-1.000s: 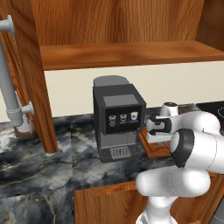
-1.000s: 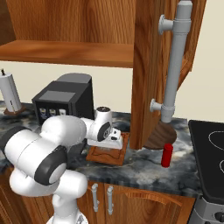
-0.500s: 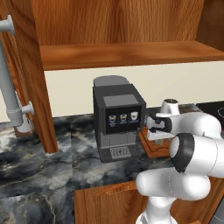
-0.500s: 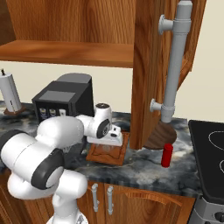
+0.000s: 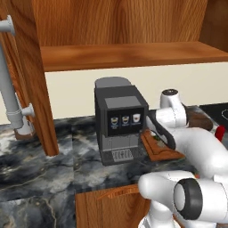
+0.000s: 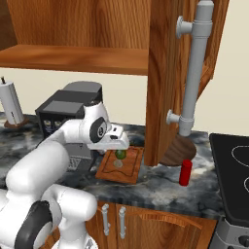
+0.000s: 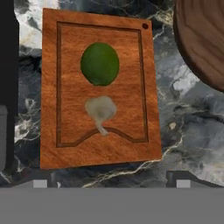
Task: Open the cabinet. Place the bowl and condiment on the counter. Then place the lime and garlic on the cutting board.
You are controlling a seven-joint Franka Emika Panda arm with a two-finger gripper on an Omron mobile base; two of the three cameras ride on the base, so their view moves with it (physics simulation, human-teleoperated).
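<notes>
I've got the tool (image 7: 111, 183) hovering over the cutting board (image 7: 131, 144), its fingertips (image 7: 40, 184) standing wide apart and holding nothing. On the hand view the lime (image 7: 100, 64) sits on the board and the garlic (image 7: 101, 109) lies just beside it, both inside the groove. The bowl (image 7: 202, 41) rests on the dark veined counter (image 7: 183, 131), near the board's corner but clear of it. From the right base view I see the board (image 6: 132, 170) on the counter (image 6: 160, 187) beside the coffee machine (image 6: 63, 109), the lime (image 6: 120, 154) under the wrist, and the red condiment (image 6: 185, 173) upright on the counter near the bowl (image 6: 178, 149). The cabinet (image 6: 165, 73) door stands open, its grey handle (image 6: 194, 73) facing me.
</notes>
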